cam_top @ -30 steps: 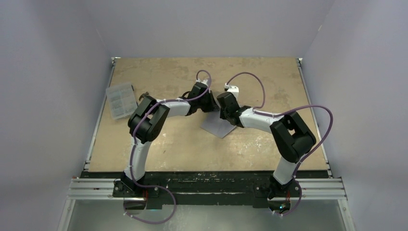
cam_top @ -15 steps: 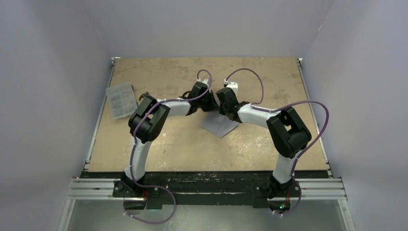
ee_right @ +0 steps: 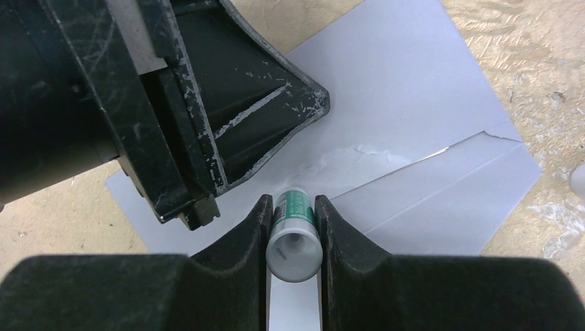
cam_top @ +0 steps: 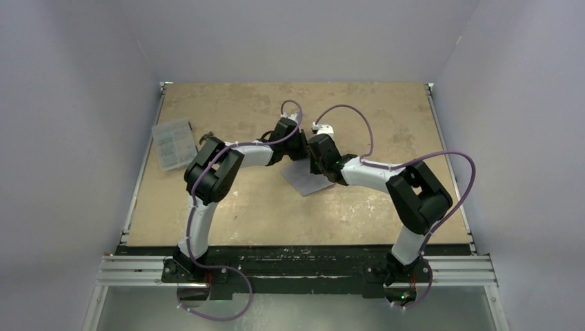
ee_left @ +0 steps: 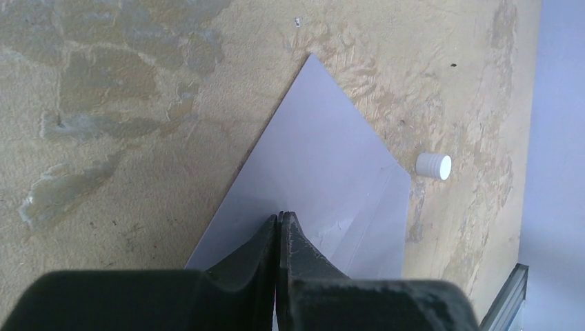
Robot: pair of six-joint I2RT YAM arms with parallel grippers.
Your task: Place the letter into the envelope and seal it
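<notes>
The grey-blue envelope point(cam_top: 307, 181) lies flat on the table between both arms. My left gripper point(ee_left: 279, 215) is shut with nothing between its fingers, and its tips rest on the envelope point(ee_left: 324, 158). My right gripper point(ee_right: 291, 203) is shut on a white glue stick with a green label point(ee_right: 294, 234). The stick points down at the envelope point(ee_right: 414, 103), just beside the left gripper's black body point(ee_right: 227, 103). A shiny smear point(ee_right: 355, 153) shows on the paper ahead of the stick. The letter is hidden.
A small white cap point(ee_left: 433, 166) lies on the table just off the envelope's edge. A clear ribbed plastic box point(cam_top: 172, 143) sits at the table's left edge. Purple cables loop above both wrists.
My right wrist has swung left and nearer to the left gripper, glue stick still in its jaws. The envelope sits slightly further left. The left arm has stayed put.
</notes>
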